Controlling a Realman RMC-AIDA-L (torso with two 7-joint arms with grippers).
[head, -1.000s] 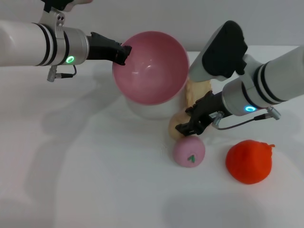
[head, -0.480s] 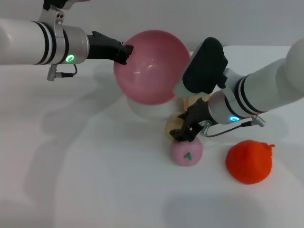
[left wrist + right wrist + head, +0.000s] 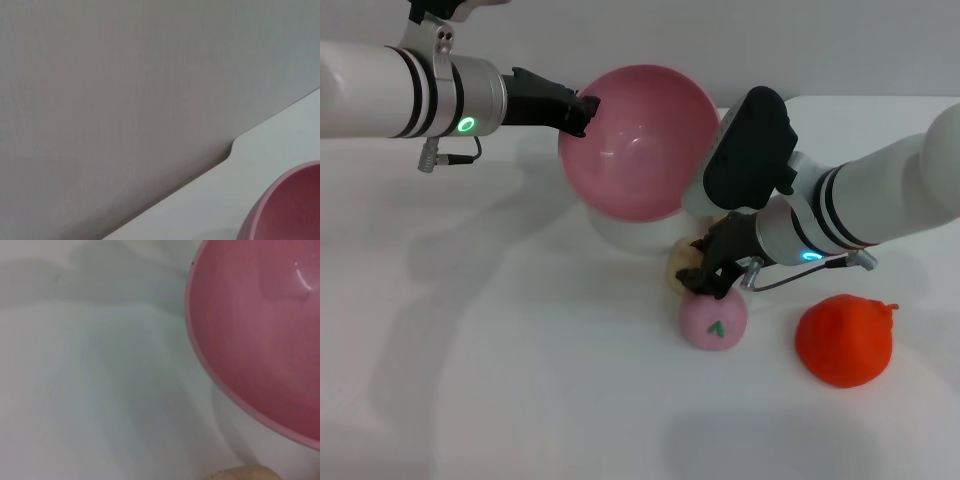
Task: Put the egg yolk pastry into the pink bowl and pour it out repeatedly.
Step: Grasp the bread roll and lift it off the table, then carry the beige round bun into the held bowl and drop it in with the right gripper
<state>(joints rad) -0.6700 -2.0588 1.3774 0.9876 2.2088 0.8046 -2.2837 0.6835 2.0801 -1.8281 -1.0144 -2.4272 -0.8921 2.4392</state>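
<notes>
The pink ball (image 3: 714, 320) is lying on the white table (image 3: 500, 380), and just behind it the egg yolk pastry (image 3: 682, 270) is sitting, touching it. The right gripper (image 3: 705, 276) is closing around the pastry, but how firm the grip is I cannot tell. It should be squeezing gently and lifting straight up, not pushing the ball. Farther back, the left gripper (image 3: 582, 108) is clamping the rim of the pink bowl (image 3: 638, 142), which is tilting its empty mouth toward the robot, so it should be levelled first.
</notes>
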